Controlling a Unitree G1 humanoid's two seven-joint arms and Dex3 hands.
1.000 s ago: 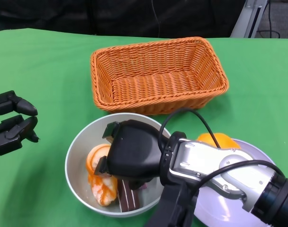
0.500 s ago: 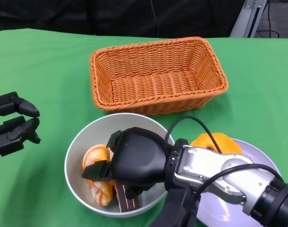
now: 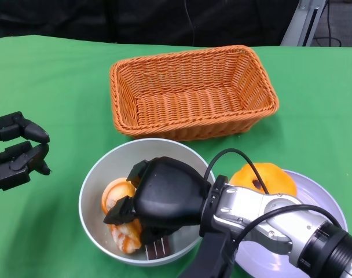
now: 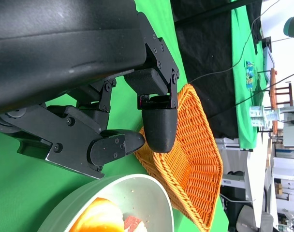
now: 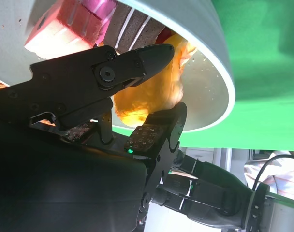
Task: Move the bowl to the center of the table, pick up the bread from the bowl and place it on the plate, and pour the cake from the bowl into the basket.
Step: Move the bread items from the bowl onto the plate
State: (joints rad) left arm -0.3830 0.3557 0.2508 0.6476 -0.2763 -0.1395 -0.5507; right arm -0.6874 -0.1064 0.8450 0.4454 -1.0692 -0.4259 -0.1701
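The black right hand (image 3: 164, 200) is seen open around the glazed orange bread (image 5: 152, 92) down inside the grey round bowl (image 3: 92, 185), so the lilac round plate (image 3: 323, 200) lying just to its right is probably reached easily, while the left hand (image 3: 14, 152) is parked empty, fingers closed, well off.

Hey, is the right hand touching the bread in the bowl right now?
Touching. The right wrist view shows the right hand's fingers against the bread but not yet gripping it, inside the bowl.

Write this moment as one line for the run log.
right robot hand: in bowl, open around bread | left robot hand: closed, well off | plate: orange only | basket: no cake
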